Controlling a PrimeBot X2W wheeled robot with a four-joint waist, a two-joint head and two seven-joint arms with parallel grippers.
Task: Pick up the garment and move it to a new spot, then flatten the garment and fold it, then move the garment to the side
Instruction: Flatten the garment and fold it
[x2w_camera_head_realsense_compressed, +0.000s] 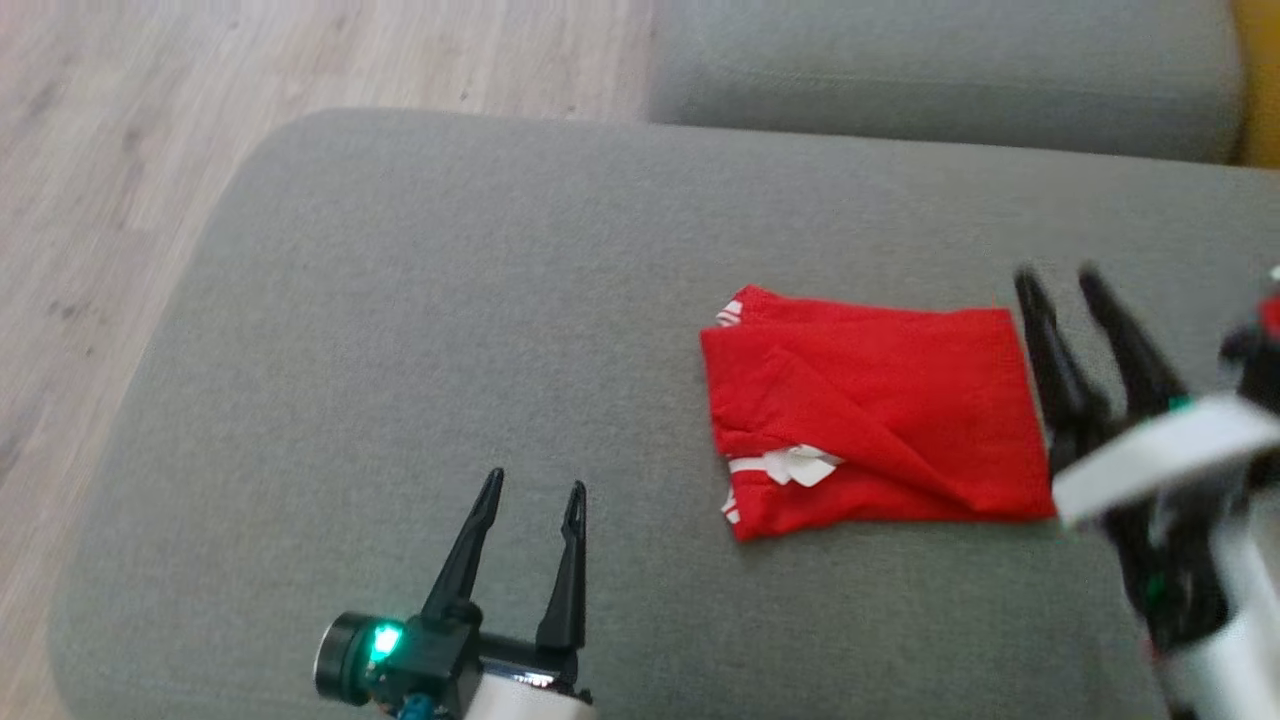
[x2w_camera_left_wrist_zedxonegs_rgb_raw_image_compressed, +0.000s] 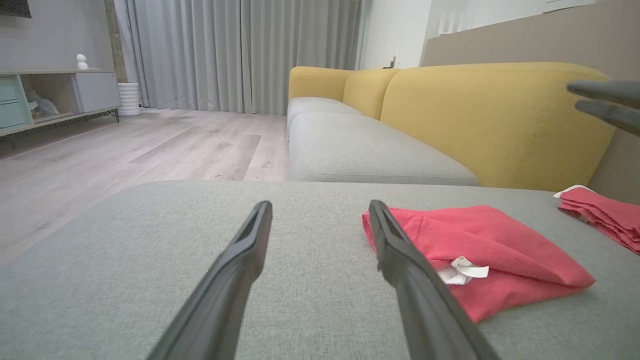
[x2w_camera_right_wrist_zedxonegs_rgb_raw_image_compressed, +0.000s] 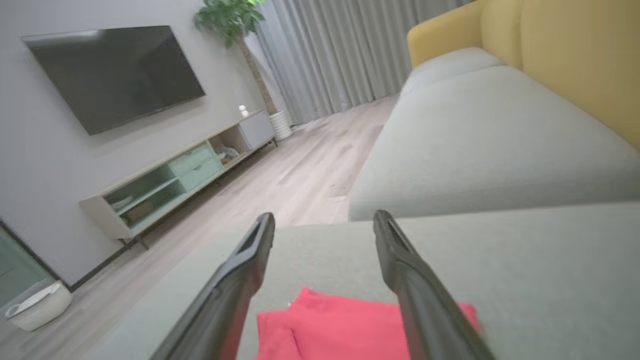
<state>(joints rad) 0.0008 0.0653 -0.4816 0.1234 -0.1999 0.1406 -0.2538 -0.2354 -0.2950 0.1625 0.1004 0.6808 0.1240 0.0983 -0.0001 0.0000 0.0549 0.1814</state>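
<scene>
Fingers on the 2 grippers — left gripper, right gripper — stand spread, empty. Grey cushion holds the folded red garment right of centre, white tag showing. Risk: the right gripper, just beside its edge, could snag and unfold it.

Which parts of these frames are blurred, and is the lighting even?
Head view: right gripper smeared by motion blur, left gripper and folded red garment crisp. Left wrist view: own fingers soft up close, light diffuse, no glare. Right wrist view: garment soft at the bottom edge.
</scene>
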